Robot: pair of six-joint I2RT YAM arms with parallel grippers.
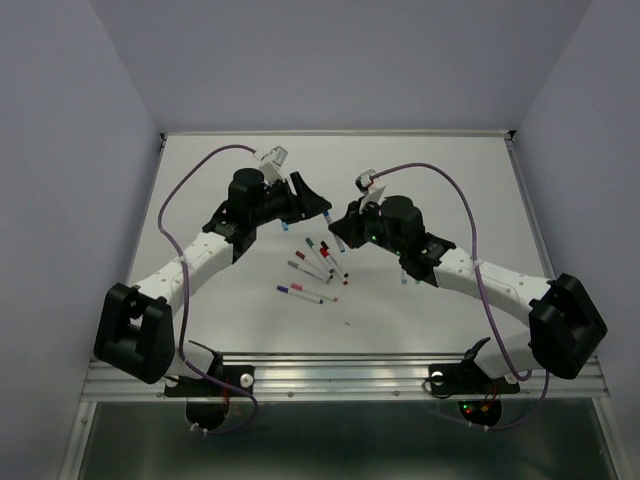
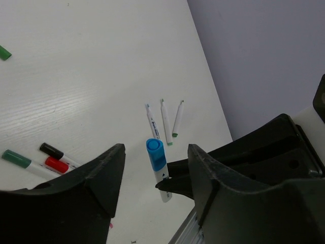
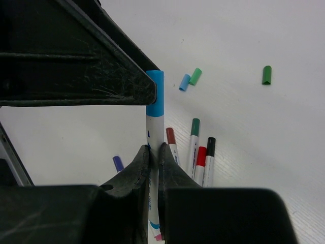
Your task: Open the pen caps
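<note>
While a group of capped pens [image 1: 315, 265] is lying on the counter [image 1: 450, 180] nearest to the arm bases, at 7 o'clock from the two pincers, the work is going on just beyond them. The right pincer [image 3: 154, 151] is pressing together on the white barrel of the held pen [image 3: 154, 127] and is pointing its blue cap [image 3: 155, 94] toward the other arm. The left pincer [image 2: 156, 157] is standing spread, with one of its fingers [image 2: 109, 173] on each side of this cap. In the left wrist view a gap is showing on both sides, so I judge the cap is not yet gripped.

Farther on, at 12 o'clock from the cap in that view, three bare pens [image 2: 166, 122] are lying side by side. In the right wrist view three loose caps [image 3: 195, 76] are resting between 1 and 2 o'clock, well apart from the held pen.

So about three pens seem finished. The held one is being prepared, and at least five are waiting with brown-red, green, red, black and purple caps on. I think most of the task is remaining.
</note>
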